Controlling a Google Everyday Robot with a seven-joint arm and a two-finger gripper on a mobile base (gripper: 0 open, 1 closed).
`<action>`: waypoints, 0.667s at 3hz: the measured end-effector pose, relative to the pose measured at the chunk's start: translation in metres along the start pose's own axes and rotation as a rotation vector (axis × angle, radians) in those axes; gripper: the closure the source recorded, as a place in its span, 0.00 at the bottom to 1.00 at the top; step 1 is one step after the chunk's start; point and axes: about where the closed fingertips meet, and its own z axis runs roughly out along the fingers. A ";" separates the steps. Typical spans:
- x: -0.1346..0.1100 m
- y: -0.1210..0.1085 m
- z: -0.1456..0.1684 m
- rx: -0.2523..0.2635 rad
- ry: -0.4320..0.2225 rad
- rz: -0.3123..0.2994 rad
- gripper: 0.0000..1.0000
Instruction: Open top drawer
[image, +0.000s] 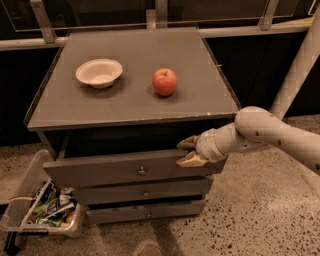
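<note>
One counter (130, 107) is seen, with the top drawer (100, 172) beneath it partly pulled out toward 6 o'clock. The upper edge of its front, at the 3 o'clock end, is pinched by the hand (181, 153), which is still about a third open. Since the pull is off-centre, the drawer could be skewed and jammed, or the edge lost. The apple (165, 82) might be rolled by a jolt.

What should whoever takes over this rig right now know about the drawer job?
Gripper: at the right end of the top drawer front, on its upper edge; the arm comes in from the right.
Top drawer: pulled partway out from under the cabinet top; brass knob untouched.
Done: drawer partly open.
Left: probably draw it out further.
White bowl and red apple sit on the cabinet top.
</note>
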 end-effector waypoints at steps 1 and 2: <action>0.001 0.007 -0.003 0.002 -0.003 0.002 0.89; -0.010 0.018 -0.011 0.020 -0.017 -0.025 1.00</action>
